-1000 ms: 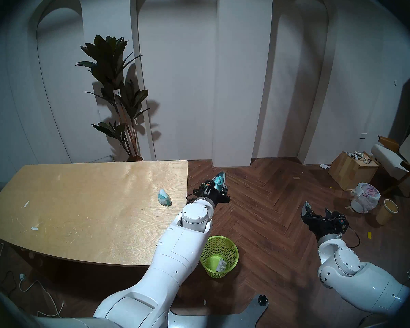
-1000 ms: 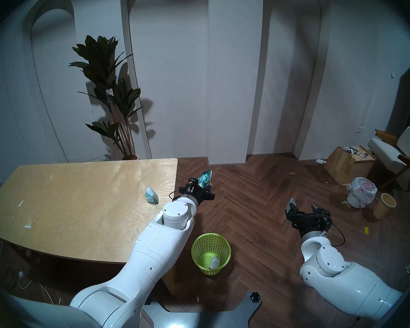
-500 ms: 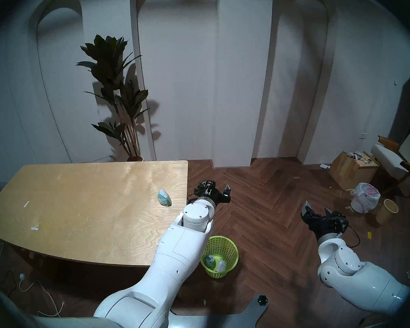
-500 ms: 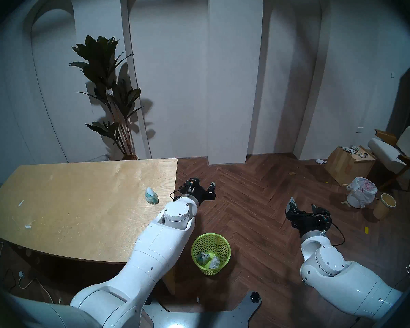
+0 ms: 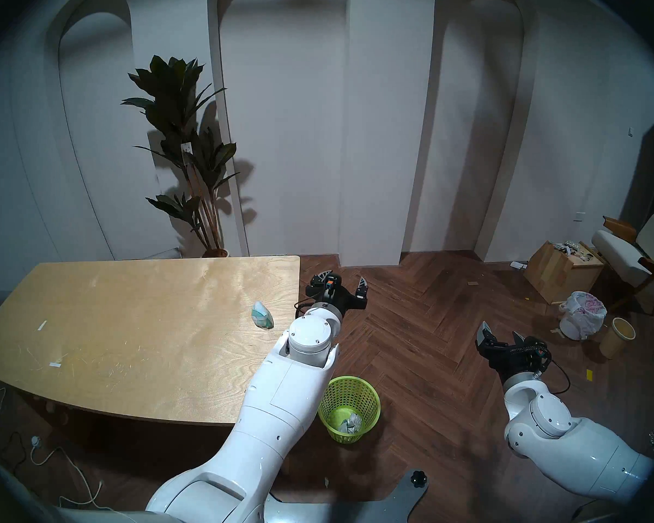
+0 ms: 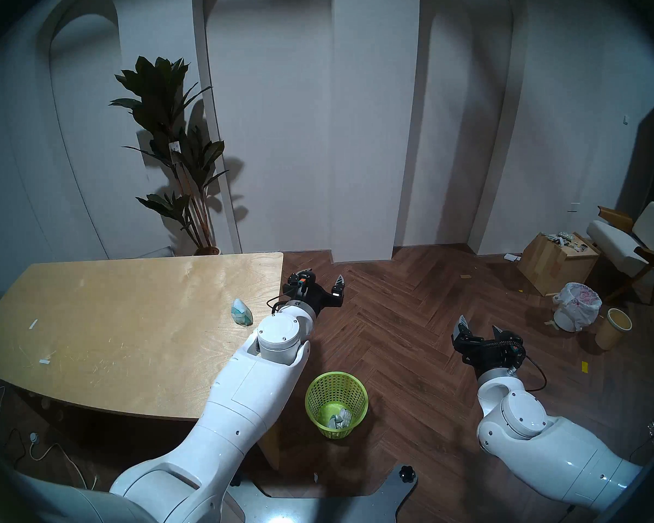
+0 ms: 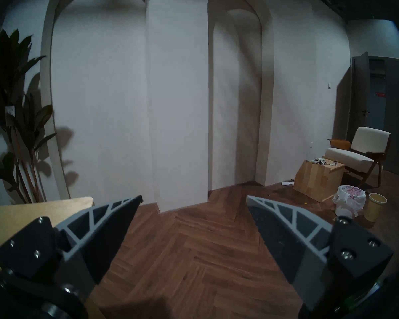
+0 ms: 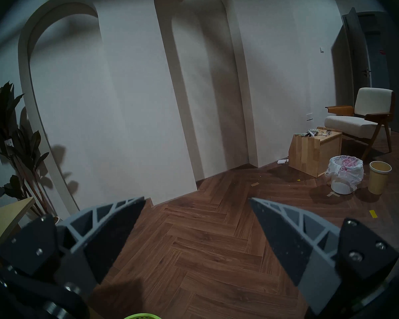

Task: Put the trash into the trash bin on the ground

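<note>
A wrinkly clear-and-teal wrapper (image 5: 262,314) (image 6: 241,313) lies near the right edge of the wooden table. The lime-green mesh trash bin (image 5: 369,416) (image 6: 357,412) stands on the floor beside the table, partly behind my left forearm. Crumpled trash (image 5: 350,423) (image 6: 340,424) lies at its bottom. My left gripper (image 5: 344,279) (image 6: 323,277) (image 7: 193,197) hangs open and empty over the floor, beyond the bin and off the table's right edge. My right gripper (image 5: 500,330) (image 6: 479,324) (image 8: 196,199) is open and empty to the bin's right; the bin's rim (image 8: 143,316) shows below it.
The table (image 5: 129,322) fills the left, with a potted plant (image 5: 189,152) behind it. Far right stand a white bucket with a bag (image 5: 582,314), a tan cylinder (image 5: 618,337), a wooden box (image 5: 559,271) and a chair (image 5: 635,246). Cables (image 5: 53,458) lie on the floor at left.
My left gripper opened and the teal wrapper it held dropped into the green bin. The gripper then rose a little. The right arm edged slightly left.
</note>
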You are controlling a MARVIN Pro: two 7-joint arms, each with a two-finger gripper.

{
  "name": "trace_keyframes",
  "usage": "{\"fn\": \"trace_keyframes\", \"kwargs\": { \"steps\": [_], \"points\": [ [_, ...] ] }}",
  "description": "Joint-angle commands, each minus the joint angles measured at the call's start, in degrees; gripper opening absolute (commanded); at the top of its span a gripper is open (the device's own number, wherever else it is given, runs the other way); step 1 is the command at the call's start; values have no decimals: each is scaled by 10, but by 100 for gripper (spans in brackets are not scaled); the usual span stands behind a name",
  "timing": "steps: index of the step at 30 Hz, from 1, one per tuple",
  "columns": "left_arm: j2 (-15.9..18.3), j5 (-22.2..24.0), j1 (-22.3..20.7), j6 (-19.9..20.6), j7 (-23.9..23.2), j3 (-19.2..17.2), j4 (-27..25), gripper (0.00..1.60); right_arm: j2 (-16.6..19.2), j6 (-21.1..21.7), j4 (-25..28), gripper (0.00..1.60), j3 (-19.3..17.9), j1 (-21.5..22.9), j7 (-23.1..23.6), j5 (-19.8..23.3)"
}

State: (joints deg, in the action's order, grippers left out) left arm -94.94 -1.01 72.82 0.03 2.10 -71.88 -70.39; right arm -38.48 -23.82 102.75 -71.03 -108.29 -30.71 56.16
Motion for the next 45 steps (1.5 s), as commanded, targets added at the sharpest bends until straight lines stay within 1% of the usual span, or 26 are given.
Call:
{"fn": "trace_keyframes", "kwargs": {
  "steps": [1,8,13,23,32,34,37,39,41,45],
  "points": [
    [32,-9,3,-19,22,-30,-68,160,-15,15,19,160,23,43,28,-11],
    [70,-18,31,-21,43,-73,-120,160,-47,41,43,160,70,93,59,-33],
    [98,-20,60,-17,58,-115,-160,160,-78,61,53,160,104,126,86,-49],
    [138,-23,100,-18,82,-195,-182,160,-147,100,53,160,156,183,125,-76],
    [158,-21,124,-17,101,-257,-186,160,-208,140,27,160,203,241,143,-90],
    [161,-21,127,-16,103,-266,-185,160,-215,146,24,160,211,247,145,-92],
    [166,-21,134,-16,108,-283,-186,160,-240,162,6,160,230,276,149,-96],
    [166,-21,137,-16,110,-288,-186,160,-247,168,-1,160,236,279,151,-99],
    [167,-21,140,-16,112,-294,-186,160,-264,177,-15,160,246,295,153,-101],
    [169,-21,145,-16,114,-302,-187,160,-285,190,-37,160,261,316,155,-105]
  ]
}}
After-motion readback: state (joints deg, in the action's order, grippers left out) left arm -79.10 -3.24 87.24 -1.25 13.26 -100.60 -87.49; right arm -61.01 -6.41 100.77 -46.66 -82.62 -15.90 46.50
